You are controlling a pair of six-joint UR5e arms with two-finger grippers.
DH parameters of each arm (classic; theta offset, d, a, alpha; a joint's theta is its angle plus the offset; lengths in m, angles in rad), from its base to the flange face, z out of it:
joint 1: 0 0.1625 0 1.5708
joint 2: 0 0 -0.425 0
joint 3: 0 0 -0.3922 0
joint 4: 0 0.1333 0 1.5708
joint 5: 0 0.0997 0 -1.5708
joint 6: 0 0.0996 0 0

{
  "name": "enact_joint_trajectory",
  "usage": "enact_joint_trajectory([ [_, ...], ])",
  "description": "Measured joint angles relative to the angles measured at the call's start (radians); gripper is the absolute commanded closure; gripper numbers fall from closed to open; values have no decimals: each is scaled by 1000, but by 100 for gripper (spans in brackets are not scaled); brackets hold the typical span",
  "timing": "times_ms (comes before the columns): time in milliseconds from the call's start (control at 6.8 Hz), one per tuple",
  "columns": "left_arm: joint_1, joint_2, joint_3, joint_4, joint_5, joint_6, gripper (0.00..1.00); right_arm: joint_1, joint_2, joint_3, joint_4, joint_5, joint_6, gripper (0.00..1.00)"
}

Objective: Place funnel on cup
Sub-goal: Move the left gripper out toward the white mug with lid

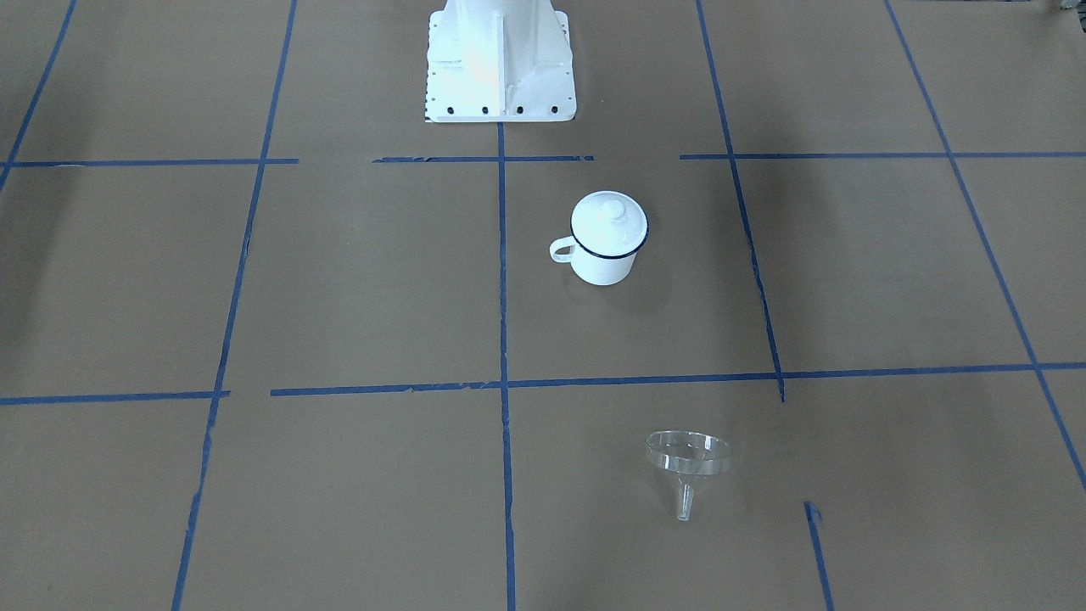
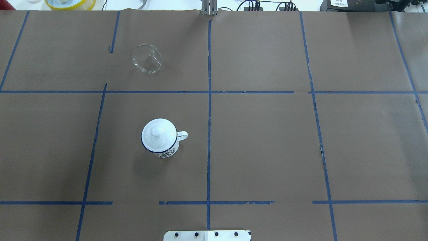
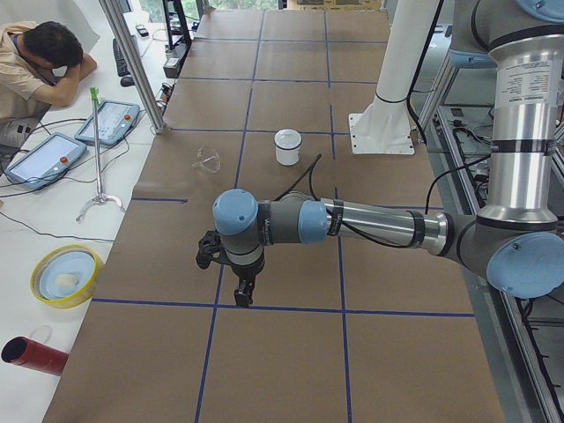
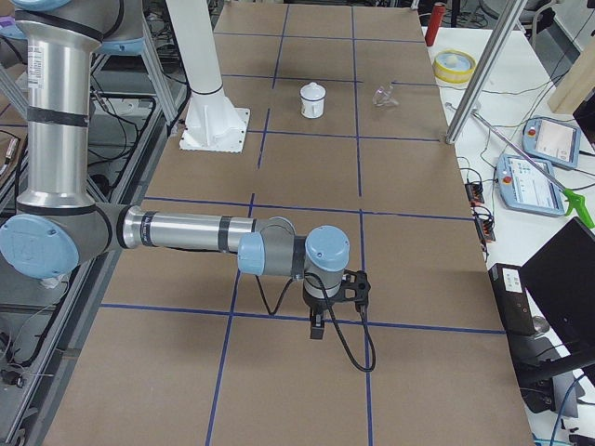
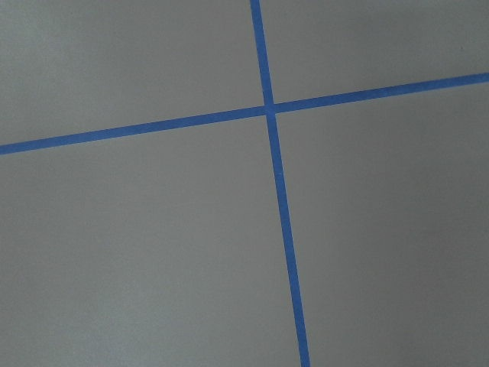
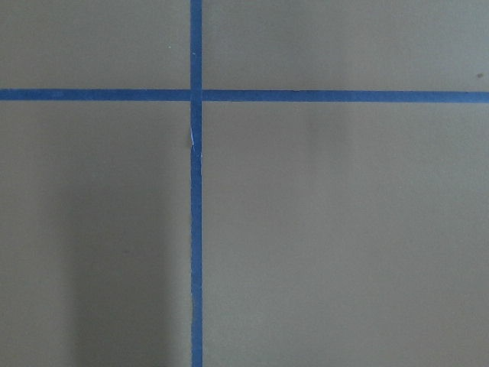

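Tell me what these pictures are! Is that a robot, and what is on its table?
Yes, it is a robot with two grey-and-blue metal arms, each ending in a pincer for grabbing. Six cameras took these pictures at one moment: one across the table, one above, one at each end, one on each wrist. The end views show the left pincer and the right pincer hanging over the brown paper table with blue tape lines, far from the things; I cannot tell if they are open. The wrist cameras see only paper and tape. On the table stands a small white enamel mug with a dark blue rim, a round white lid sitting on it. Apart from it lies a clear see-through funnel, tipped over.
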Motion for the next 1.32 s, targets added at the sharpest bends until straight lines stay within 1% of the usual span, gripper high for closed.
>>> enact_joint_trajectory([
  [147,21,-48,-23,-16,2,-2,0,0,0,0,0,0,0,0],
  [588,58,-280,-18,-95,46,-11,0,0,0,0,0,0,0,0],
  [735,71,-321,-37,-127,51,-103,0,0,0,0,0,0,0,0],
  [882,124,-355,-74,-151,54,-309,0,0,0,0,0,0,0,0],
  [1029,194,-375,-115,-187,55,-473,0,0,0,0,0,0,0,0],
  [1324,342,-385,-145,-227,0,-628,0,0,0,0,0,0,0,0],
])
